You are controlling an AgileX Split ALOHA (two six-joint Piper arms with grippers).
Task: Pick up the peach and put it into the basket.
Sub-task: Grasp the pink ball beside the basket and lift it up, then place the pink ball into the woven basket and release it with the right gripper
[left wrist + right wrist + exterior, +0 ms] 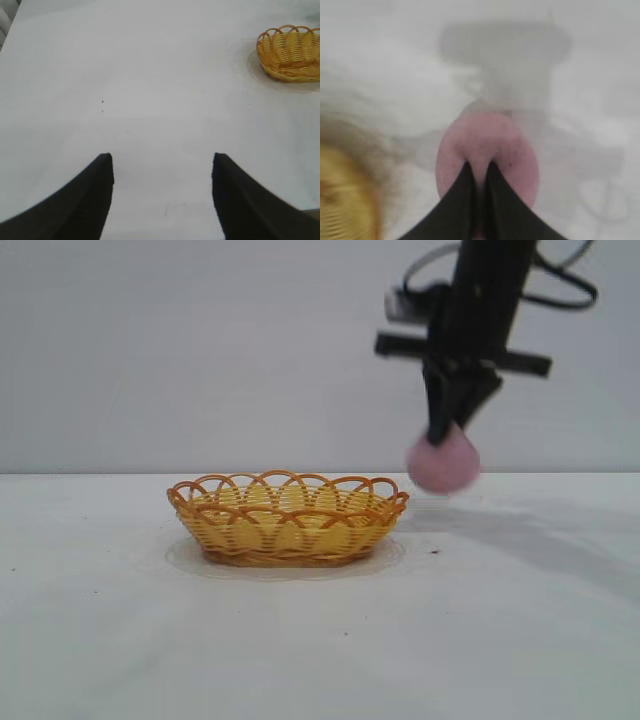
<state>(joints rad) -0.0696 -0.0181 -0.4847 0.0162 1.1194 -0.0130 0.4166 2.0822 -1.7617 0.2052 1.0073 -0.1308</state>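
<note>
My right pincer point(447, 430) is clamped on the top of the small matte pink rounded peach point(443, 463), hanging just beside the shallow yellow wicker basket point(288, 517)'s rim. I should centre it over the basket before releasing. My left pincer point(162, 192) sits apart, idle.

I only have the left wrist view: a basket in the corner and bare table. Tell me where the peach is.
Observer: The peach hangs off the table in the right gripper, beside the basket's right end in the exterior view.
Operator: Confirm the grip.
Observer: In the right wrist view the fingers are pinched nearly together on the top of the peach.
Operator: Report the basket's contents.
Observer: From the exterior view nothing rises above its rim; its floor is hidden.
Operator: Say where my left gripper is.
Observer: It does not show in the exterior view.
</note>
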